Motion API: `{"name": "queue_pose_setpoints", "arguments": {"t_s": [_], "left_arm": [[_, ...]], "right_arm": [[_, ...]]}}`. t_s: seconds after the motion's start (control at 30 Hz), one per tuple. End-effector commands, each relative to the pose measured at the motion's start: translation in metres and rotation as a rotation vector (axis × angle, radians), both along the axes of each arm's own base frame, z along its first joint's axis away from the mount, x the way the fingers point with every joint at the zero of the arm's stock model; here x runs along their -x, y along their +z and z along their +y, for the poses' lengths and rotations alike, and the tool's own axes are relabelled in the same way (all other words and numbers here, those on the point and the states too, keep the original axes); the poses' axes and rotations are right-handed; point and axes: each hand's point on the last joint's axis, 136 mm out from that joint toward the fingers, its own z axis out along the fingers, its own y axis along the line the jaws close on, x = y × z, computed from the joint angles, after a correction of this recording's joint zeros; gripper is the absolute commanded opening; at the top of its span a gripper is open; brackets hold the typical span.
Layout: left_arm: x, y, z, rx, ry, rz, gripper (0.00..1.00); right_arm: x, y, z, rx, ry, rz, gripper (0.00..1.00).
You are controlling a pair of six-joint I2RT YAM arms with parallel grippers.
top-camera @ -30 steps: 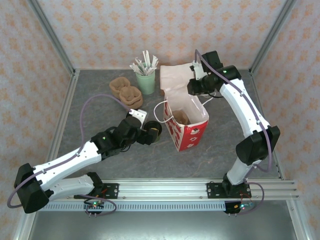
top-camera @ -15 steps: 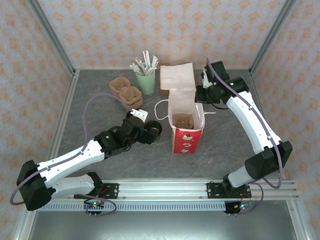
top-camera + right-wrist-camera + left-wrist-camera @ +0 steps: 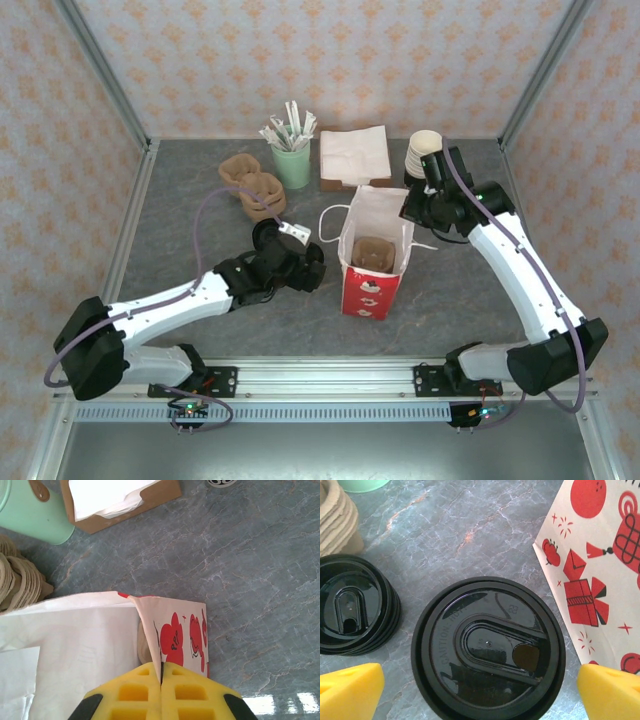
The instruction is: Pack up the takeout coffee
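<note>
Well, nearest me the left hand (image 3: 480, 695) hangs wide open, a finger on either side of the lidded coffee cup (image 3: 487, 647). The cup stands on the desk (image 3: 470, 525) just beside the paper bag (image 3: 370, 292). Further back, the right hand (image 3: 161, 677) is closed tight, pinching the bag's top edge.

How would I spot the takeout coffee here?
Find the red-and-white paper bag standing mid-table. Just left of it sits the takeout coffee, a cup under a round black lid. The lids beside it are a low stack with no cup.
</note>
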Motion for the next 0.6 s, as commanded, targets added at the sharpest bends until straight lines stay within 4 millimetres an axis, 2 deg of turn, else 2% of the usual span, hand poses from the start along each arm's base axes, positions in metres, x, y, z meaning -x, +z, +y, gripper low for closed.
{"name": "queue_pose_setpoints", "arguments": {"t_s": [0.0, 0.33, 0.57], "left_arm": [[-0.0078, 0.0136, -0.0095, 0.033, 0.018, -0.022, 0.94], [-0.0092, 0.0103, -0.0052, 0.017, 0.045, -0.014, 0.74], [-0.0093, 0.0049, -0.0058, -0.003, 0.044, 0.007, 0.72]], "right_arm": [[0.0005, 0.005, -0.0049, -0.004, -0.049, -0.021, 0.0], [0.0005, 0.0043, -0.0054, -0.002, -0.05, -0.02, 0.0], [0.0004, 0.0043, -0.0063, 0.005, -0.049, -0.021, 0.0]]}}
